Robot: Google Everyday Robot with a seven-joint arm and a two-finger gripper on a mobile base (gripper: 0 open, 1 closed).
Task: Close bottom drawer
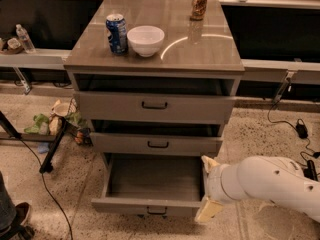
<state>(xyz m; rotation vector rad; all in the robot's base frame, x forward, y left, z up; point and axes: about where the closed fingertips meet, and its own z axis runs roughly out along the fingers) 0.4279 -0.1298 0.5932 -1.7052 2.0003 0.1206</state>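
Camera view: the lowest grey wood-look drawer with black bar handle stands pulled far out at 6 o'clock of the grey cabinet. The cream two-finger gripper of the white arm sits just beside the drawer at its 3 o'clock, fingers spread wide, holding nothing.

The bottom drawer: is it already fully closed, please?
No, the bottom drawer stands pulled out, its box exposed, with the open pincer beside its front corner.
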